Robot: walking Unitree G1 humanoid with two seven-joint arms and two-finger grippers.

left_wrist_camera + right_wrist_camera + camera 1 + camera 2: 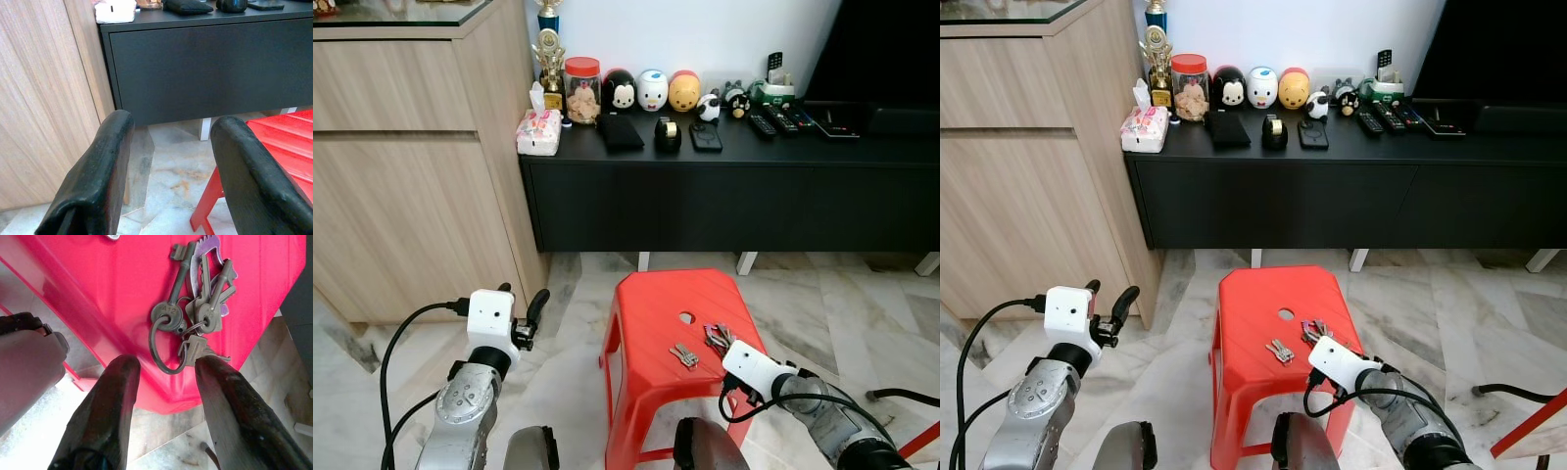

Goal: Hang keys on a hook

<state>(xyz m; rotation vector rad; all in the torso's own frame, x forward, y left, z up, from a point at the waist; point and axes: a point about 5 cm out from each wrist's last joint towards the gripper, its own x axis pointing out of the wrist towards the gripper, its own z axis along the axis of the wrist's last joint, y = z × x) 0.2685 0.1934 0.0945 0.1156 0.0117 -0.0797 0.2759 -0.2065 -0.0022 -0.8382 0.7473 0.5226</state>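
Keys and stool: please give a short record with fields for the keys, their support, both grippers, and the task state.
keys: large bunch of keys on a ring, lying flat; a smaller key set lies apart from it
support: red stool, bunch near its right edge
right gripper: right gripper open, fingertips at the ring, not gripping
left gripper: left gripper open, beside the stool, holding nothing
task state: keys not yet picked up

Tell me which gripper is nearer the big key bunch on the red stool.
Right. The right gripper is open just short of the key bunch at the red stool's edge; the left gripper hangs open off the stool's far side.
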